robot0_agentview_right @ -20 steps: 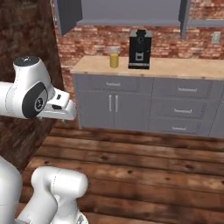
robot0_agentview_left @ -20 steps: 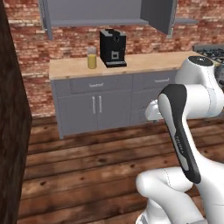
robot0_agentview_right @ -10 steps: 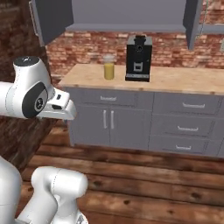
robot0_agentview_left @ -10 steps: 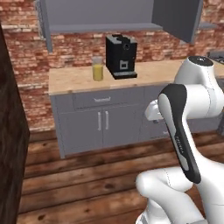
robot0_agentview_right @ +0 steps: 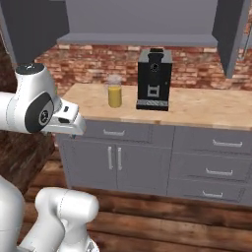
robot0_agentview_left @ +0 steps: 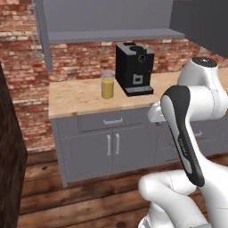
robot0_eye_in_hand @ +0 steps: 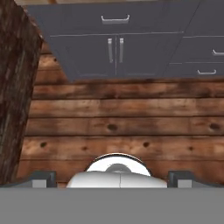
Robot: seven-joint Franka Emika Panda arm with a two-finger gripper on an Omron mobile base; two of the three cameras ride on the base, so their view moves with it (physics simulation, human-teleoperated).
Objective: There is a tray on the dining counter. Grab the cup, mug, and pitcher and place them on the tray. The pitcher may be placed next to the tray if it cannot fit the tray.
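The base has rolled nearer; the pitcher [robot0_agentview_left: 107,84] stands on the table [robot0_agentview_left: 84,95] beside the coffee machine [robot0_agentview_left: 134,69]. Gripper [robot0_eye_in_hand: 112,177] gaping, empty, aimed floorward; a rushed reach could topple it.

Both base views: set behind the arm, left and right of it, facing forward and down at the same nearby bench [robot0_agentview_left: 84,95] against the brick wall. Shared: pitcher [robot0_agentview_left: 107,84] beside the coffee machine [robot0_agentview_right: 154,78], grey cabinets [robot0_agentview_right: 147,160] below. Hand view: aimed down at the plank floor [robot0_eye_in_hand: 118,124] and cabinet fronts.
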